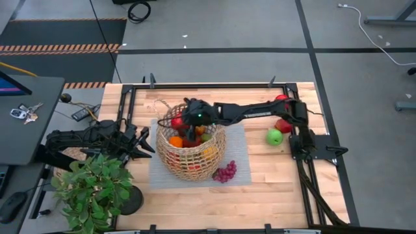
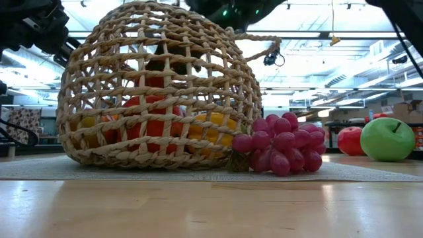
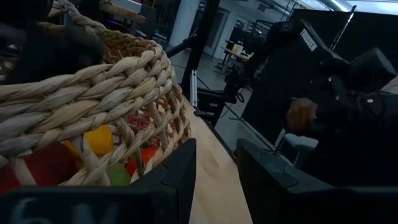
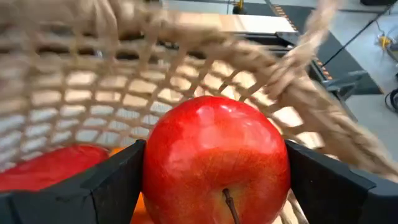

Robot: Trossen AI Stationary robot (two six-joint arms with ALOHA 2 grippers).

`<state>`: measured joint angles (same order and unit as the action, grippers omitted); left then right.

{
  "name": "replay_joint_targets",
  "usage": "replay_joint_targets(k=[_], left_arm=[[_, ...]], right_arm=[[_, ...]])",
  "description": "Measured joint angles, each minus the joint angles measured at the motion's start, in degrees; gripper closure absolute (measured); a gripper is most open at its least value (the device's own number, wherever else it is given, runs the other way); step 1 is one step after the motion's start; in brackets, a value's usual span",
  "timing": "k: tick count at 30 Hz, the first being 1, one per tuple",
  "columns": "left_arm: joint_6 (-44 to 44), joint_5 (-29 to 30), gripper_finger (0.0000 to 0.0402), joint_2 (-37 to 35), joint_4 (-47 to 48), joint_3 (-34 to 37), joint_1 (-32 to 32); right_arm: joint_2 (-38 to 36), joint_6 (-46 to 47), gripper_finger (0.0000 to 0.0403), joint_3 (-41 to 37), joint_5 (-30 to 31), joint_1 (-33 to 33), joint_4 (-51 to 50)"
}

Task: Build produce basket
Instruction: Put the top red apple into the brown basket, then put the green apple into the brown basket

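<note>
From above, the basket stands on a grey mat in the middle of the counter. The right tool reaches over its far-left rim, with a red apple between its fingers, so that the fruit can go down inside. The left tool waits just beside the basket's left side. Purple grapes lie on the mat at the near right of the basket; a green apple and red fruits are to the right, by the right arm's base.

In the low view, oranges and yellow pieces show through the weave, and the grapes touch the basket wall.

In the left wrist view, the left tool's fingers are a little apart and hold nothing; the basket wall is close to them.

In the right wrist view, the right tool is pinching the red apple, fingers wide on both sides, probably just above the fruits already inside.
</note>
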<state>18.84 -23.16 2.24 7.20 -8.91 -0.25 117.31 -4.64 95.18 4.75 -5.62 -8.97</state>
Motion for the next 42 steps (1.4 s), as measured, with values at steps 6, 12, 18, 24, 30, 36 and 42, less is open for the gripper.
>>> replay_joint_targets(k=[6, 12, 18, 24, 30, 36, 42], left_arm=[[0.00, 0.02, 0.0280, -0.02, -0.02, 0.01, -0.01], [-0.03, 0.00, 0.0280, -0.02, -0.02, 0.01, -0.01], [0.02, 0.00, 0.0280, 0.00, 0.00, 0.01, -0.01], [-0.01, 0.02, 0.0280, 0.00, 0.00, 0.01, 0.01], [-0.01, 0.02, 0.0280, -0.01, -0.01, 0.00, 0.01], [0.02, 0.02, 0.0280, -0.02, -0.02, 0.01, -0.01], [-0.03, 0.00, 0.0280, 0.00, -0.02, 0.01, -0.01]], right_arm=[[2.46, -1.62, 0.0038, 0.03, 0.02, -0.02, 0.45], [2.15, -1.57, 0.0007, 0.02, 0.04, -0.25, -0.53], [-0.23, -0.43, 0.0006, 2.43, -0.83, -0.25, -3.14], [-4.97, -0.55, 0.0007, 3.64, 2.12, -0.19, -8.10], [-12.44, 1.81, 0.0007, 3.80, 5.07, 0.55, -15.25], [-18.61, 4.30, 0.0008, 3.80, 7.85, 4.38, -25.46], [-24.29, 11.24, 0.0008, 3.76, 16.30, 9.86, -39.07]])
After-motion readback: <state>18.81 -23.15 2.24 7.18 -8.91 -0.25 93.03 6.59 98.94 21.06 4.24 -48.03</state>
